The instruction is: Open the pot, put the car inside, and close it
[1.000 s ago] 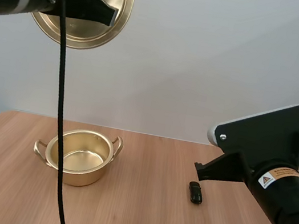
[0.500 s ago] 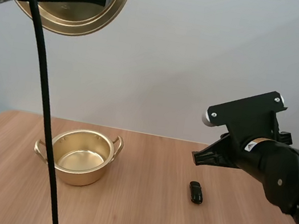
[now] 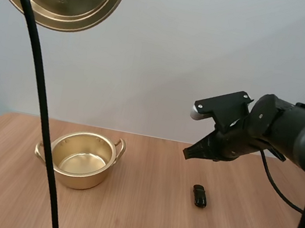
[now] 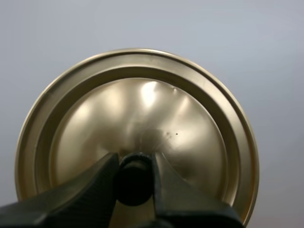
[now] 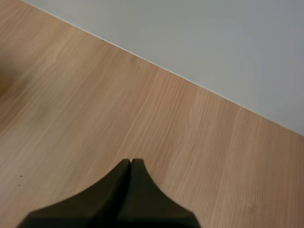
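Note:
The gold pot stands open on the left of the wooden table, with nothing inside it. Its gold lid hangs high above the table, and in the left wrist view my left gripper is shut on the lid's black knob in front of the lid. A small dark toy car lies on the table right of the middle. My right gripper hovers above and a little behind the car. In the right wrist view its fingers lie together as one wedge over bare wood.
The table's far edge meets a plain pale wall. Bare wood stretches between the pot and the car.
My right arm has swung away from the camera, toward the back of the table, bringing its gripper above the car. The lid has drifted slightly left and up.

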